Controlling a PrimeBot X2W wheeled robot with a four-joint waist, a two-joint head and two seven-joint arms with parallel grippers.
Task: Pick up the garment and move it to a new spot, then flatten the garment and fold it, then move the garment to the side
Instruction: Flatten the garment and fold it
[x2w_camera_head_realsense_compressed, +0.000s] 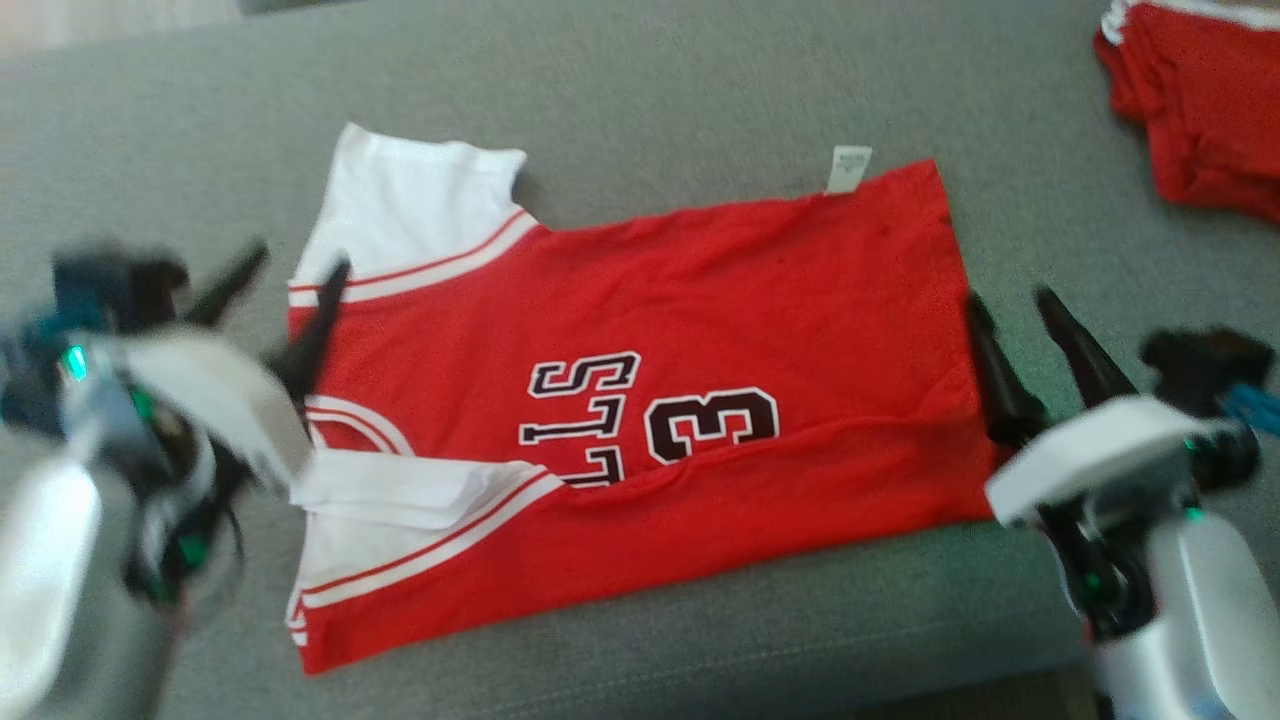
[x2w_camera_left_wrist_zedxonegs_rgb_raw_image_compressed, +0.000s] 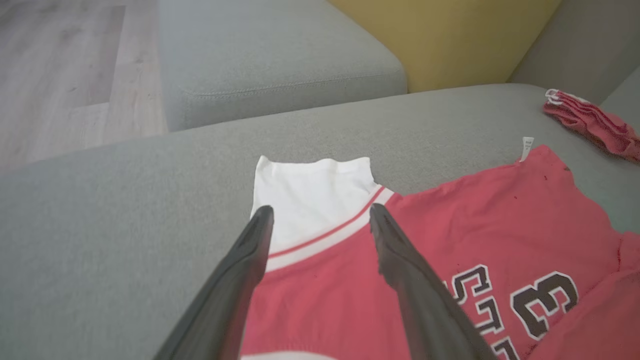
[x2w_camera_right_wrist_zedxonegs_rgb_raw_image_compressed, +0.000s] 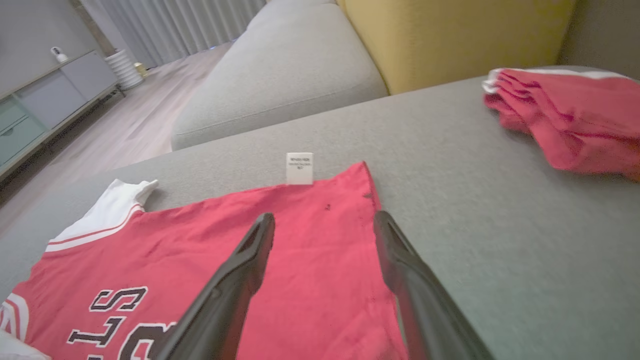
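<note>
The garment (x2w_camera_head_realsense_compressed: 700, 330) is a red jersey with white sleeves and black lettering, lying on a grey sofa seat (x2w_camera_head_realsense_compressed: 620, 90) with its near long edge folded over the middle. My left gripper (x2w_camera_head_realsense_compressed: 305, 260) hovers open at the jersey's left end by the white sleeve (x2w_camera_left_wrist_zedxonegs_rgb_raw_image_compressed: 310, 200), nothing between its fingers. In the left wrist view that gripper (x2w_camera_left_wrist_zedxonegs_rgb_raw_image_compressed: 320, 215) points over the sleeve's striped band. My right gripper (x2w_camera_head_realsense_compressed: 1010, 300) stands open at the jersey's right hem. The right wrist view has the right gripper (x2w_camera_right_wrist_zedxonegs_rgb_raw_image_compressed: 324, 220) above the hem corner of the jersey (x2w_camera_right_wrist_zedxonegs_rgb_raw_image_compressed: 280, 240), holding nothing.
A second red and white garment (x2w_camera_head_realsense_compressed: 1200, 110) lies bunched at the far right of the seat, also in the right wrist view as a red pile (x2w_camera_right_wrist_zedxonegs_rgb_raw_image_compressed: 570, 120). A yellow cushion (x2w_camera_right_wrist_zedxonegs_rgb_raw_image_compressed: 450, 35) and another grey seat section (x2w_camera_left_wrist_zedxonegs_rgb_raw_image_compressed: 270, 55) stand behind. Wooden floor (x2w_camera_left_wrist_zedxonegs_rgb_raw_image_compressed: 60, 75) lies to the left.
</note>
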